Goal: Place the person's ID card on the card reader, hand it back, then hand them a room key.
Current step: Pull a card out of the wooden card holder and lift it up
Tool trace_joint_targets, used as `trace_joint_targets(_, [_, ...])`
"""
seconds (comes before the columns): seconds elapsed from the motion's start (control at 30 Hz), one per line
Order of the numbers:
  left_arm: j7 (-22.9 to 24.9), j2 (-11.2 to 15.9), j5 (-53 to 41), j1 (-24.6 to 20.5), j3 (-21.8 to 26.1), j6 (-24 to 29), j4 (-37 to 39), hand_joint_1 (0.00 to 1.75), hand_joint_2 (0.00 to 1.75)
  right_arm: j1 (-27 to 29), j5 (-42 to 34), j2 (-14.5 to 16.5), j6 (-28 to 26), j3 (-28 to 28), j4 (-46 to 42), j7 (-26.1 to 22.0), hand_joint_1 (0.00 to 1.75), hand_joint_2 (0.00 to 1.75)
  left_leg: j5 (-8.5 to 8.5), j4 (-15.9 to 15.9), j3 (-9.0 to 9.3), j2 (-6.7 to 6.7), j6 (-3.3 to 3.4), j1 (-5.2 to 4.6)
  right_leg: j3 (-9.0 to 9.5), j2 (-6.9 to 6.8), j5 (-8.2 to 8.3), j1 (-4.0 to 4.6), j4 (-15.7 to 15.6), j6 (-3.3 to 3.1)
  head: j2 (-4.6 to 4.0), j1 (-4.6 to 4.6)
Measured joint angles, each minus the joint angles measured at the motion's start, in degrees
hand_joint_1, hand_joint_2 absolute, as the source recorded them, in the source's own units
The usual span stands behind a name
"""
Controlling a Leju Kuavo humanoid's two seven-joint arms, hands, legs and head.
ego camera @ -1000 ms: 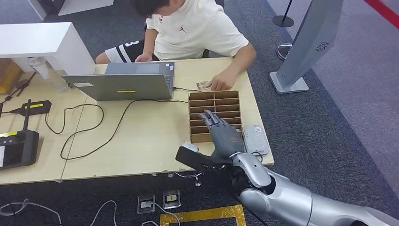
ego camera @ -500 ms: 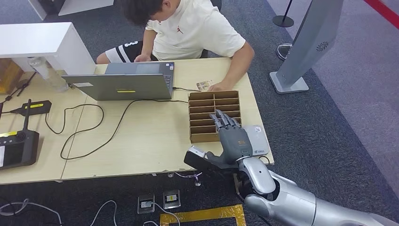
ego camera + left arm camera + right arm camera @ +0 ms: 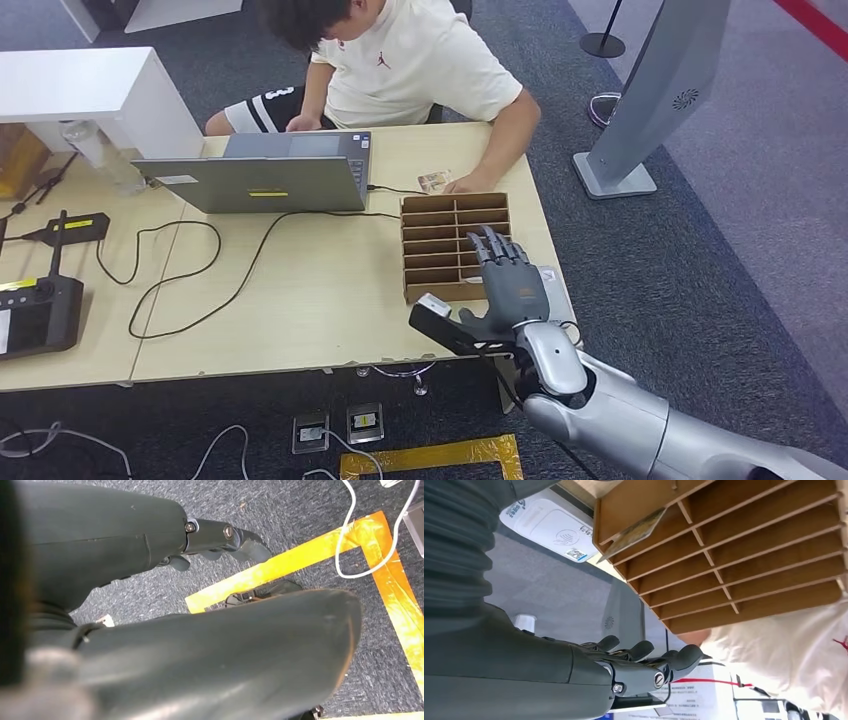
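Head view: right hand (image 3: 512, 290), fingers spread and holding nothing, hovers over the card reader (image 3: 549, 278) beside the wooden organizer (image 3: 455, 245); ID card (image 3: 434, 181) lies on the bench (image 3: 300, 290) under the person's hand (image 3: 465, 184). Left wrist view: left hand (image 3: 220, 537), fingers extended, empty, above carpet. Right wrist view: a card (image 3: 634, 535) sits in an organizer slot.

"3" on person's black shorts (image 3: 272, 103); jumpman logo on shirt (image 3: 383, 62)

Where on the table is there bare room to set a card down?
Bare wood lies between the black cable and the wooden slotted organizer. Crowded: right edge, where the right robot hand covers the card reader; far edge by the laptop.
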Motion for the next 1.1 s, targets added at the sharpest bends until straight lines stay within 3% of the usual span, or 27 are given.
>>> trace_joint_targets(0.5, [0.75, 0.06, 1.47, -0.02, -1.73, 0.00, 0.00, 0.00, 0.00, -0.43, -2.16, 0.32, 1.27, 0.00, 7.61, 0.21, 0.00, 1.75, 0.00, 0.00, 0.00, -0.01, 0.00, 0.00, -0.01, -0.02, 0.00, 0.00, 0.00, 0.00, 0.00, 0.01])
trace_joint_targets(1.1, [0.63, 0.10, 2.18, -0.11, -3.09, 0.00, 0.00, 0.00, 0.00, -0.23, -2.28, 0.87, -0.55, 0.02, 9.35, -1.59, 0.00, 1.75, 0.00, 0.00, 0.01, 0.00, 0.00, 0.00, 0.00, -0.01, 0.00, 0.00, 0.00, 0.00, 0.00, 0.00])
